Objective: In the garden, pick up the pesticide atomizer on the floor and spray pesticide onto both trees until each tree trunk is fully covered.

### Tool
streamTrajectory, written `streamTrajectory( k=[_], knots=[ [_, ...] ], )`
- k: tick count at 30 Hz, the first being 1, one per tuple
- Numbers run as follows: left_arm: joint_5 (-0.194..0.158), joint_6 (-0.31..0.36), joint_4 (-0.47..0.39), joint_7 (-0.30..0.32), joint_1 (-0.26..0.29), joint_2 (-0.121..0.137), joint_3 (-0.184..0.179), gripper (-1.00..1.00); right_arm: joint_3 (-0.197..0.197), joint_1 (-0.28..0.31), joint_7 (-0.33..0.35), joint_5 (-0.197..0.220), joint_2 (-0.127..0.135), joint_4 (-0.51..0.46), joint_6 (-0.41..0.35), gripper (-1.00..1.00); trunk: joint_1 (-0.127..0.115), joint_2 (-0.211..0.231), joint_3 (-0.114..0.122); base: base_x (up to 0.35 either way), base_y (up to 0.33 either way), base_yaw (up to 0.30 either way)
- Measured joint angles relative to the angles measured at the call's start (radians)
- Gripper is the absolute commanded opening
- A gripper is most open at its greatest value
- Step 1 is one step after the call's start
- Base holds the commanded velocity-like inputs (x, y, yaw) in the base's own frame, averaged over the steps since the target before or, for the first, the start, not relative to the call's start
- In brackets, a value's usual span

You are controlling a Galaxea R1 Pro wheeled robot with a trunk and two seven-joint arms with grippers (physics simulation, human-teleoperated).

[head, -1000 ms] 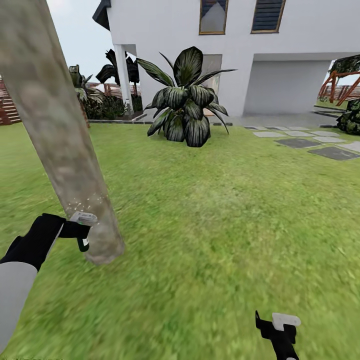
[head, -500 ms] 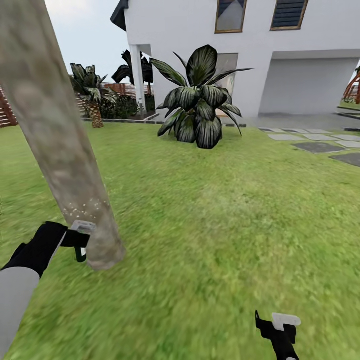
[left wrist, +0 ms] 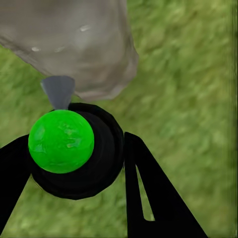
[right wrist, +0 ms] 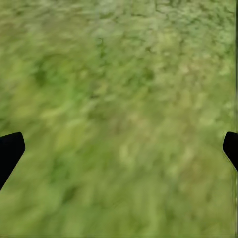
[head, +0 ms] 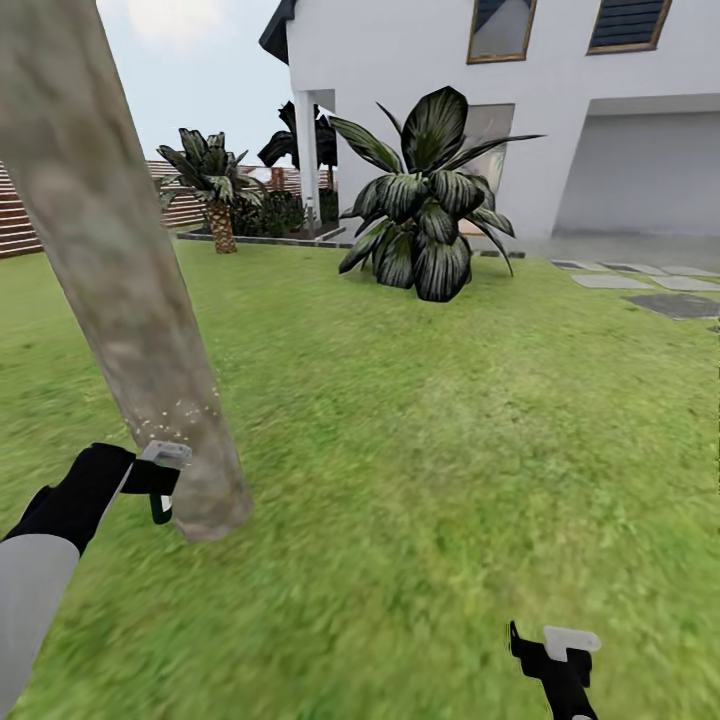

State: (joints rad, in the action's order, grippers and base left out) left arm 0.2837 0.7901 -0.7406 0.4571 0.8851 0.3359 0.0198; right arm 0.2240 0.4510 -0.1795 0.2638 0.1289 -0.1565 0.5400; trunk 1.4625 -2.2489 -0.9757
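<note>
Left end effector (head: 160,480) closed around the pesticide atomizer (left wrist: 74,148), nozzle just beside the pale tree trunk (head: 130,300) — white specks on the bark, right end effector (head: 556,655) spread wide, empty, above grass (head: 420,450).

Left arm: pale grey rounded forearm shell, then a matte black wrist section tapering toward the left pincer (head: 160,478), black body with a flat white tip plate. Left wrist view: fingers (left wrist: 151,198) are flat black blades, one with a narrow triangular slot. Right pincer (head: 560,655): black angular body, white tip plate; black finger ends at frame edges (right wrist: 9,151)
</note>
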Motion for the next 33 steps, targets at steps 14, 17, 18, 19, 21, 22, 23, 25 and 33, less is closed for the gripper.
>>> streamTrajectory(
  k=[14,17,18,19,21,22,23,25,33],
  knots=[
    [0.0,-0.03,0.084,-0.077,-0.033,0.016,0.036,-1.0,0.0,0.0,0.0,-0.001,0.0,0.0,0.0,1.0,0.0,0.0,0.0,0.033,-0.273,0.083],
    [-0.05,-0.14,0.179,-0.083,-0.04,0.006,0.038,-1.0,0.0,0.0,0.0,-0.001,0.0,0.0,0.0,1.0,0.0,0.0,0.0,0.137,-0.271,0.182],
    [-0.077,-0.176,0.21,-0.083,-0.04,0.006,0.038,-1.0,0.0,0.0,0.0,0.0,0.0,0.0,0.0,1.0,0.0,0.0,0.0,0.165,-0.255,0.047],
    [-0.098,-0.21,0.239,-0.084,-0.04,0.006,0.038,-1.0,0.0,0.0,0.0,-0.001,0.0,0.0,0.0,1.0,0.0,0.0,0.0,0.189,-0.239,0.024],
    [-0.116,-0.258,0.274,-0.084,-0.04,0.006,0.037,-1.0,0.0,0.0,0.0,-0.001,0.001,0.0,0.0,1.0,0.0,0.0,0.0,0.209,-0.225,0.009],
    [-0.119,-0.268,0.28,-0.084,-0.04,0.006,0.037,-1.0,0.0,0.0,0.0,-0.001,0.001,0.0,0.0,1.0,0.0,0.0,0.0,0.218,-0.218,0.003],
    [-0.121,-0.274,0.284,-0.084,-0.04,0.006,0.037,-1.0,0.0,0.0,0.0,-0.001,0.001,0.0,0.0,1.0,0.0,0.0,0.0,0.22,-0.217,0.001],
    [-0.121,-0.279,0.287,-0.086,-0.04,0.005,0.037,-1.0,0.0,0.0,0.0,-0.001,0.002,0.0,0.0,1.0,0.0,0.0,0.0,0.221,-0.216,0.0],
    [-0.128,-0.276,0.288,-0.218,-0.041,0.006,0.038,-1.0,0.0,0.0,0.0,-0.001,-0.002,0.0,0.0,1.0,0.0,0.0,0.0,0.222,-0.215,0.078]
  ],
)
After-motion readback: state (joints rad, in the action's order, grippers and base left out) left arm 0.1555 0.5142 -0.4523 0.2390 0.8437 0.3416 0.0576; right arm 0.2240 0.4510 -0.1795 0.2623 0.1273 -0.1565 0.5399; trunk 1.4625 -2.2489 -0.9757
